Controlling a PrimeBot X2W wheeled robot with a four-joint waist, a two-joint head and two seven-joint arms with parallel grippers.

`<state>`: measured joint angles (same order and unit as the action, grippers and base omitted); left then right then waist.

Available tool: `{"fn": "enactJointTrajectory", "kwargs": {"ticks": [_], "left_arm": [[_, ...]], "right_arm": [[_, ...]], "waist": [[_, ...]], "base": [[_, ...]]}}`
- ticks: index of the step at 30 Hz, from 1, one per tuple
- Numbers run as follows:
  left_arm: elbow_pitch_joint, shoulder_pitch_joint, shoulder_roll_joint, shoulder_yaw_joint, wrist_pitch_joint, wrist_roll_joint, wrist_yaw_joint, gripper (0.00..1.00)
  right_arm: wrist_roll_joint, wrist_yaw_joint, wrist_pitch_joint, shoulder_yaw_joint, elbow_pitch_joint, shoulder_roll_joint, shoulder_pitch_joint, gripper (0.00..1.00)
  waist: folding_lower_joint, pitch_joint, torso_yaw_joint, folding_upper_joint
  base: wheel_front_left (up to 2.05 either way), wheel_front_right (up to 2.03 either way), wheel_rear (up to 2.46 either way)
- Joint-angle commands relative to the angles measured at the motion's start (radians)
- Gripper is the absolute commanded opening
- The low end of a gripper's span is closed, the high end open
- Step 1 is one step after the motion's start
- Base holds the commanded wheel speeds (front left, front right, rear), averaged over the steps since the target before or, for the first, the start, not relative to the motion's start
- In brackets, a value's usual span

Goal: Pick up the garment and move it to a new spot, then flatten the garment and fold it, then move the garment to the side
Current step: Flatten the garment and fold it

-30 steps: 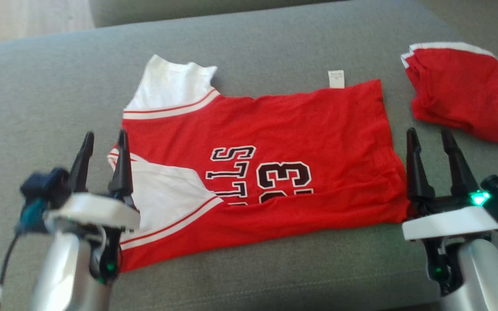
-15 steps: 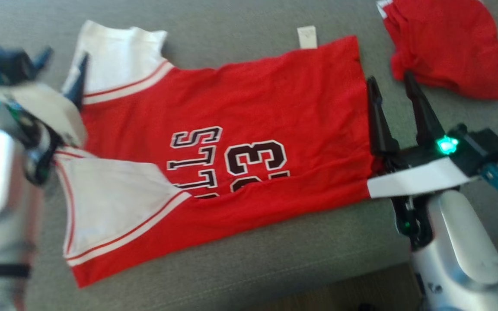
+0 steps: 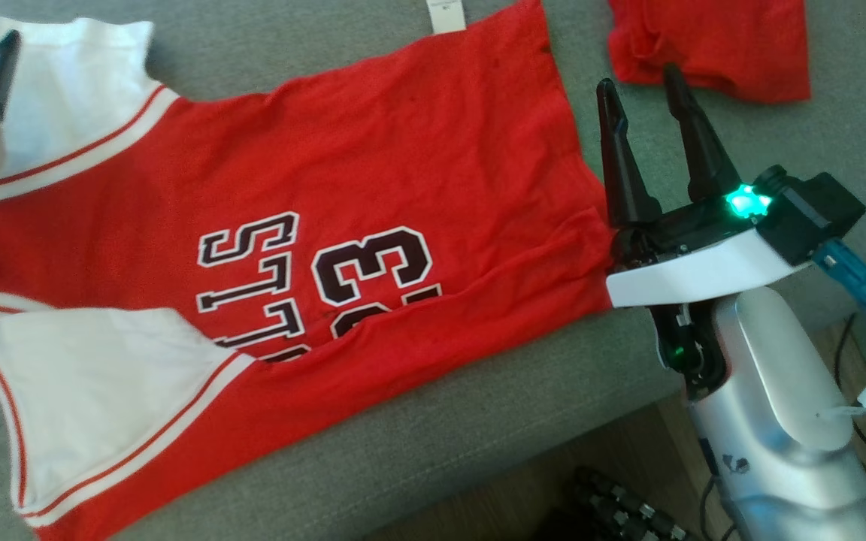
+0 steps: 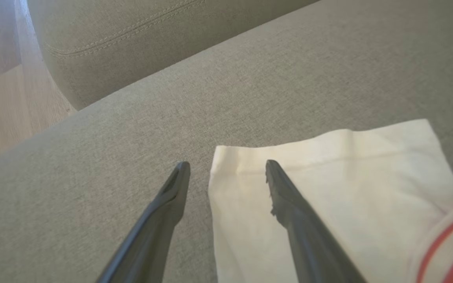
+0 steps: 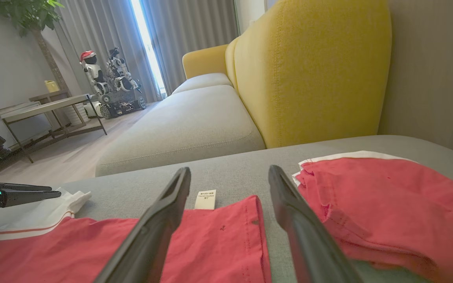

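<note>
The garment (image 3: 403, 165) is a red jersey with white sleeves and black lettering, lying spread on the grey sofa (image 3: 478, 421). My right gripper (image 3: 640, 81) stands open just right of its hem, with nothing between its fingers. In the right wrist view the hem and its white label (image 5: 205, 199) lie below those fingers. My left gripper (image 4: 226, 163) is open at the corner of the far white sleeve (image 4: 328, 188), one finger over the cloth and one over the sofa. From the right wrist the left gripper (image 5: 53, 191) shows hovering above that sleeve.
A second red garment (image 3: 711, 45) lies bunched beyond my right gripper. The sofa's front edge and wooden floor (image 3: 854, 353) are at the lower right. A yellow backrest (image 5: 309, 70), a low table (image 5: 41, 108) and another robot (image 5: 108, 78) stand further off.
The head camera has swung down and to the right. My left gripper moved from the near sleeve to the far sleeve. My right gripper advanced along the hem. Both stayed open.
</note>
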<state>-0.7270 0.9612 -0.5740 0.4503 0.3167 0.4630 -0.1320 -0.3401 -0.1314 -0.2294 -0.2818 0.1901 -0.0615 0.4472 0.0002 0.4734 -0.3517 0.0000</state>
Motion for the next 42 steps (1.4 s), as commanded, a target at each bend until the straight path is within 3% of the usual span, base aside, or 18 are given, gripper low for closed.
{"fn": "enactJointTrajectory", "kwargs": {"ticks": [1, 12, 13, 14, 15, 21, 26, 31, 35, 42], "left_arm": [[0.012, 0.060, -0.062, -0.020, 0.007, 0.011, 0.002, 1.00], [-0.078, 0.134, -0.085, 0.083, 0.011, 0.074, 0.001, 1.00], [-0.084, 0.137, -0.083, 0.094, 0.014, 0.084, 0.001, 0.71], [-0.086, 0.139, -0.081, 0.102, 0.013, 0.095, 0.001, 0.15], [-0.086, 0.141, -0.080, 0.112, 0.009, 0.105, 0.001, 0.00], [-0.071, 0.153, -0.070, 0.165, -0.043, 0.165, 0.001, 0.00], [-0.040, 0.165, -0.041, 0.179, -0.149, 0.210, 0.001, 0.00], [0.004, 0.167, -0.007, 0.202, -0.263, 0.232, 0.001, 0.00], [0.042, 0.166, 0.008, 0.222, -0.328, 0.245, 0.001, 0.00], [0.098, 0.157, 0.025, 0.262, -0.374, 0.271, 0.001, 0.00]], "right_arm": [[-0.008, 0.001, -0.010, -0.019, -0.025, 0.011, 0.019, 1.00], [-0.021, 0.001, -0.025, -0.024, -0.008, 0.011, 0.034, 1.00], [-0.020, 0.001, -0.026, -0.023, -0.007, 0.011, 0.035, 1.00], [-0.020, 0.001, -0.026, -0.022, -0.005, 0.011, 0.036, 1.00], [-0.018, 0.001, -0.027, -0.019, -0.002, 0.011, 0.037, 1.00], [0.037, 0.001, -0.006, 0.005, 0.026, 0.011, 0.061, 1.00], [0.082, 0.001, 0.080, 0.034, 0.048, 0.009, 0.115, 1.00], [0.025, 0.001, 0.194, 0.033, 0.126, -0.058, 0.193, 1.00], [0.005, 0.001, 0.272, 0.008, 0.222, -0.152, 0.259, 1.00], [-0.027, 0.001, 0.318, -0.023, 0.354, -0.237, 0.324, 1.00]], "waist": [[-0.0002, 0.013, -0.014, 0.0000], [-0.0002, 0.038, -0.026, 0.0000], [-0.0002, 0.039, -0.025, 0.0000], [-0.0002, 0.039, -0.023, 0.0000], [-0.0002, 0.039, -0.021, 0.0000], [-0.0002, 0.025, 0.019, 0.0000], [-0.0002, 0.011, 0.079, 0.0000], [-0.0002, 0.004, 0.152, 0.0000], [-0.0002, 0.011, 0.201, 0.0000], [-0.0002, 0.019, 0.259, 0.0000]], "base": [[0.00, 0.00, 0.00], [0.00, 0.00, 0.00], [0.00, 0.00, 0.00], [0.00, 0.00, 0.00], [0.00, 0.00, 0.00], [0.00, 0.00, 0.00], [0.00, 0.00, 0.00], [0.00, 0.00, 0.00], [0.00, 0.00, 0.00], [0.00, 0.00, 0.00]]}}
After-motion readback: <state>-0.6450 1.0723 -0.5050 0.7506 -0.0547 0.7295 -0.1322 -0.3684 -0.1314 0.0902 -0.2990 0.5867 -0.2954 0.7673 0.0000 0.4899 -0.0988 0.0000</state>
